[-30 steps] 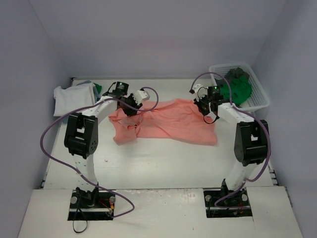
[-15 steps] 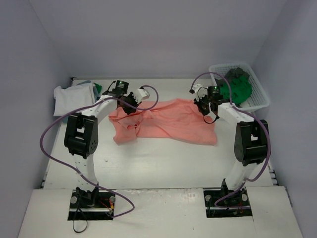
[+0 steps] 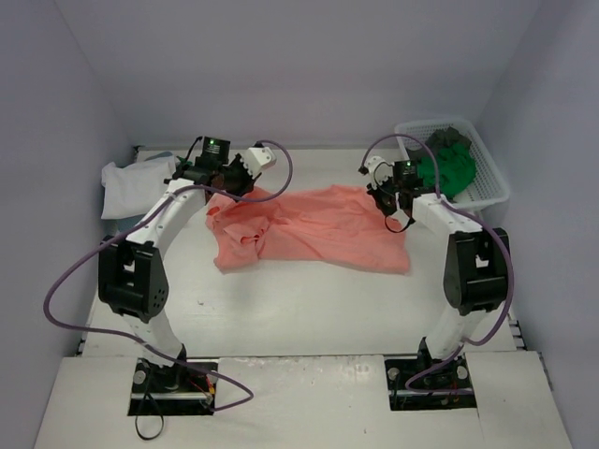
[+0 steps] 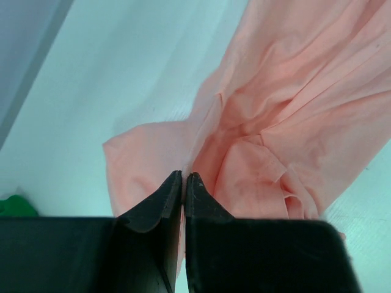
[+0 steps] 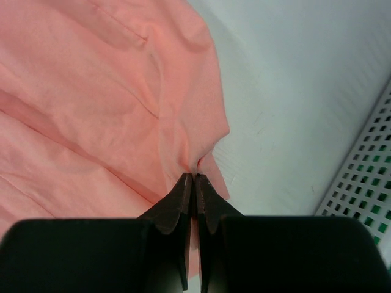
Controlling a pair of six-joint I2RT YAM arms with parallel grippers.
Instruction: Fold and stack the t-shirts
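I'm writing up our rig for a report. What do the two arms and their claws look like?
The left arm and right arm have white links and boxy black joint housings. A purple cable loops along each. A small green light glows on each wrist module. The left claw and right claw each have two black, wedge-shaped fingers tapering to points.

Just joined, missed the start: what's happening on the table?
Both arms are working the salmon t-shirt, which lies rumpled on the table. The left gripper is shut on its far-left part, and the right gripper on its far-right edge. A pale shirt pile sits far left. A green shirt lies in the basket.
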